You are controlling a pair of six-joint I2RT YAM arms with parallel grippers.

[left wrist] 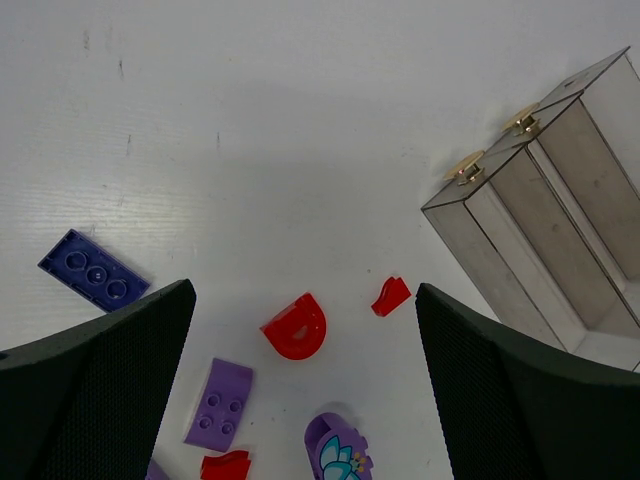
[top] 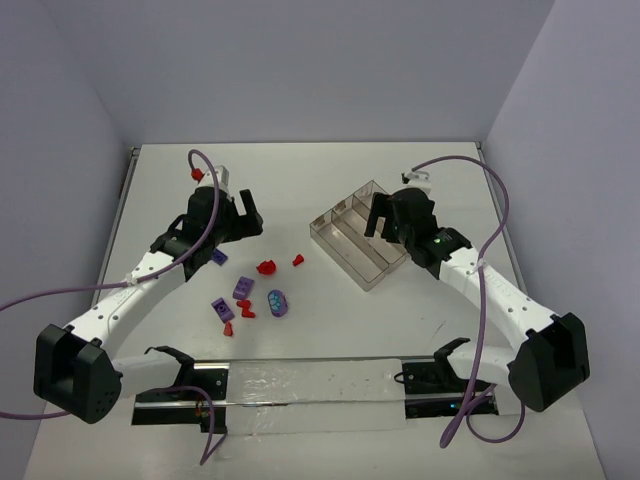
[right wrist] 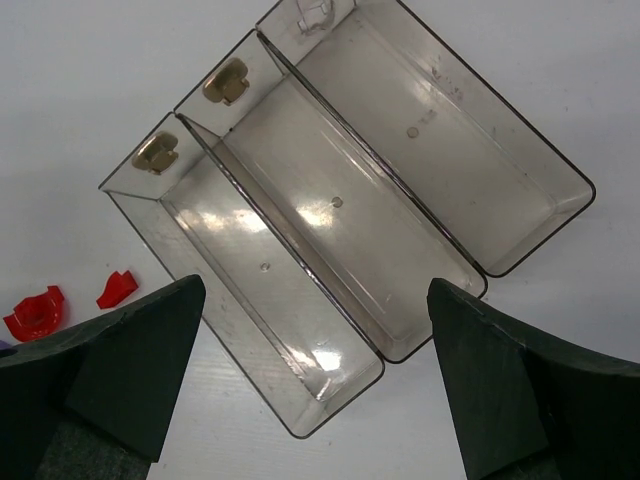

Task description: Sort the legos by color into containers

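Several tiny red and purple legos lie loose on the white table left of centre: a red D-shaped one (top: 266,267) (left wrist: 297,327), a small red one (top: 298,260) (left wrist: 390,296), a light purple brick (top: 243,288) (left wrist: 220,402), a purple flower-printed piece (top: 277,303) (left wrist: 337,448), and a dark purple plate (top: 219,257) (left wrist: 93,270). The clear tray (top: 345,248) (right wrist: 330,255) (left wrist: 500,250) stands at centre right, and its long compartments show nothing inside. My left gripper (top: 247,213) (left wrist: 303,300) is open and empty above the red legos. My right gripper (top: 378,214) (right wrist: 316,290) is open and empty over the tray's near end.
A clear bar (top: 300,385) with black clamps runs along the table's near edge between the arm bases. Purple cables (top: 205,160) loop from both wrists. Grey walls close in the table at the back and both sides. Two red legos (right wrist: 35,312) show at the right wrist view's left edge.
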